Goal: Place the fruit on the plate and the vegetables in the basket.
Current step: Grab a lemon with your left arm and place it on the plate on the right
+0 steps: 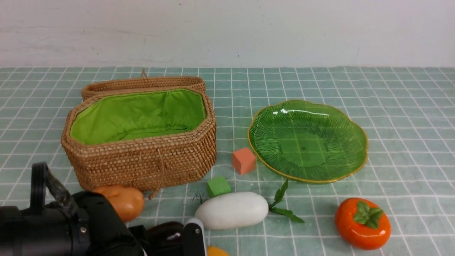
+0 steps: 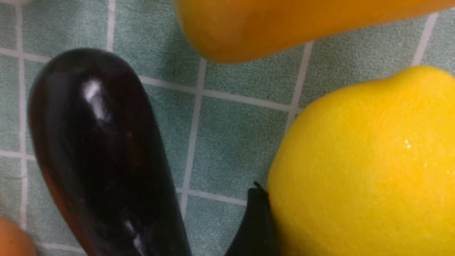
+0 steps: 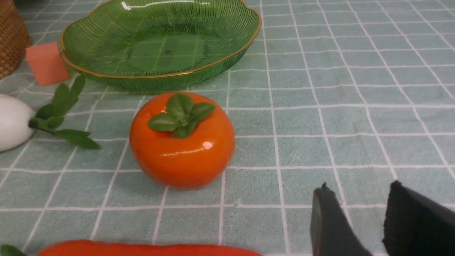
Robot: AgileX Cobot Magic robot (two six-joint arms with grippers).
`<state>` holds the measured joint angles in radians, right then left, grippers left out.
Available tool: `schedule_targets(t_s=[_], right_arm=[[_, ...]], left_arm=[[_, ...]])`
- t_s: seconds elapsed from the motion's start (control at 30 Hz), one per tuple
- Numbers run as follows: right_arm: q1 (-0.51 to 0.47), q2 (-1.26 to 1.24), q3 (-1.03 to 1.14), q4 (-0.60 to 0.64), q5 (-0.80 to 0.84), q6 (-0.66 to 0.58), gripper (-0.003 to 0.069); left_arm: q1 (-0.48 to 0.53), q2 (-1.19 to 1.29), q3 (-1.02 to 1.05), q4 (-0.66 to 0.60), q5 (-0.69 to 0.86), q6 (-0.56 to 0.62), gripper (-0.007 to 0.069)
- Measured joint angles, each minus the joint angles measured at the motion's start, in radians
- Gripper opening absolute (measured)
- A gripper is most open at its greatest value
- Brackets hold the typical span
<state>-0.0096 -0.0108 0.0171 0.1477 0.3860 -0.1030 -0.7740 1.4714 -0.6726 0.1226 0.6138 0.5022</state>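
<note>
basket (image 1: 149, 160) sits open at left, plate (image 1: 307, 142) just right of it; radish (image 1: 231, 209) and persimmon (image 1: 362, 222) lie on the tablecloth (image 1: 391, 106) nearer us; right gripper (image 3: 366, 224) narrowly parted, holding nothing, near persimmon; left gripper (image 2: 254, 227) low between eggplant (image 2: 99, 160) and lemon (image 2: 362, 167), one finger showing; we can't tell its spread

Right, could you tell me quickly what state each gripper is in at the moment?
Left gripper: cannot tell; only one fingertip shows, beside the lemon.
Right gripper: open, holding nothing, near the persimmon.
</note>
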Motion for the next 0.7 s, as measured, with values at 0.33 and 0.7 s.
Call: schedule_targets(t_s=[0.33, 0.7], right_arm=[[0.000, 0.000, 0.000, 0.000, 0.000, 0.000, 0.0242], [0.000, 0.000, 0.000, 0.000, 0.000, 0.000, 0.0242]], left_arm=[[0.000, -0.004, -0.110, -0.083, 0.142, 0.005, 0.0573], [0.009, 0.048, -0.571, -0.145, 0.342, 0.077, 0.0573]])
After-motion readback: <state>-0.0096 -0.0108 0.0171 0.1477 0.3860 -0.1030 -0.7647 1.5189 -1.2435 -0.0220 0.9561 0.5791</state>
